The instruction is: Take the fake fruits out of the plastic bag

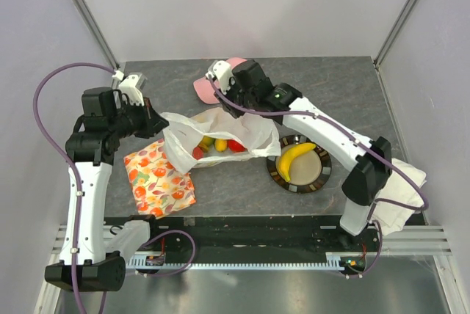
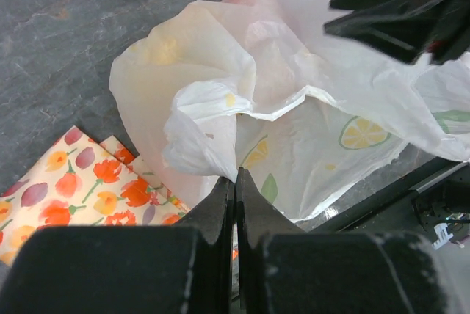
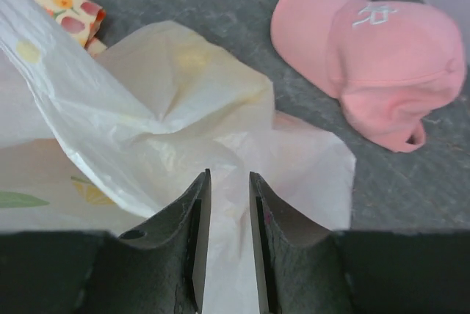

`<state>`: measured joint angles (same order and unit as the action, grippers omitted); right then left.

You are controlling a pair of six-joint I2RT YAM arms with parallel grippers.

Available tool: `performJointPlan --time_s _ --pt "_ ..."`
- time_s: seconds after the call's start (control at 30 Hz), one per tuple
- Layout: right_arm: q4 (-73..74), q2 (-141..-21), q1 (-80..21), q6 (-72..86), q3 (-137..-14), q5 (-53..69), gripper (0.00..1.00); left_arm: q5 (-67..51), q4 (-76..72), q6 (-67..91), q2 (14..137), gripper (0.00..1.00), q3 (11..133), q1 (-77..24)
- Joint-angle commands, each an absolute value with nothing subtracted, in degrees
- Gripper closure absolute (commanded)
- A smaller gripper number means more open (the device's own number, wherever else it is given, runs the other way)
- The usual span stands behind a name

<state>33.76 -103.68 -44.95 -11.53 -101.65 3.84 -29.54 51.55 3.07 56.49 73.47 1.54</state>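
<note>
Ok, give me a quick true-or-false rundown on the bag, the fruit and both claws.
1. A banana lies on the plate. True.
2. The plastic bag is empty. False: red and yellow fake fruits lie inside it.
3. The left claw is shut on the bag's edge. True.
4. The right claw grips the pink cap. False: its jaws stand apart with nothing between them, and the cap lies clear of it.
5. The flowered cloth covers the bag. False: it lies flat beside it.
</note>
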Motion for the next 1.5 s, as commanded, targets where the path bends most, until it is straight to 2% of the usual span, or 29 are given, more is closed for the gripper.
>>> performJointPlan --time_s 0.0,0.07,0.13,0.17,0.27,0.37,0.63,0.7,0.77,0.83,1.0,1.2,1.47 --pt "29.97 -100.03 -44.74 -9.76 -100.29 7.54 0.66 -29.7 48.34 5.45 55.9 0.99 73.21 1.76" --pt "30.84 -98.1 -44.83 -12.2 -99.58 20.94 0.65 -30.32 48.34 5.28 56.51 0.98 73.56 1.76" --pt "32.34 -98.0 -45.61 -12.4 -99.23 32.3 0.68 -30.76 48.34 5.27 57.04 0.99 74.18 1.76" --pt "33.74 -98.52 -46.14 -11.96 -98.97 32.78 0.77 -30.94 48.34 5.19 57.22 0.99 74.53 1.84" --pt "36.03 -100.19 -46.85 -11.95 -97.83 34.54 0.95 -31.55 47.9 5.1 57.48 0.99 75.06 1.76" --pt "36.3 -101.68 -46.93 -13.35 -96.77 37.26 0.99 -31.82 47.46 5.89 57.57 0.98 74.97 1.76" --pt "45.78 -114.23 -46.76 -20.3 -104.76 42.98 0.96 -33.13 46.85 9.23 58.09 0.99 75.58 2.46" --pt "45.53 -116.09 -46.67 -20.65 -105.99 38.08 0.96 -32.79 46.84 8.62 58.1 0.98 77.33 2.81" --pt "41.06 -117.59 -46.5 -18.02 -106.87 27.49 0.96 -31.56 47.19 7.21 57.83 0.98 78.48 4.12" --pt "35.11 -117.77 -45.71 -16.01 -107.23 22.09 0.96 -32.08 48.51 4.67 56.96 0.98 79.1 4.31" --pt "28.74 -120.4 -41.93 -16.52 -112.57 15.39 0.96 -36.29 49.57 3.43 55.28 0.99 74.19 4.31" --pt "28.48 -124.97 -41.22 -23.02 -115.58 18.45 0.86 -39.46 48.34 2.38 57.04 0.98 71.72 4.31" --pt "28.48 -126.47 -41.31 -28.39 -116.28 25.57 0.8 -38.58 45.88 1.14 59.85 0.99 70.84 4.39"
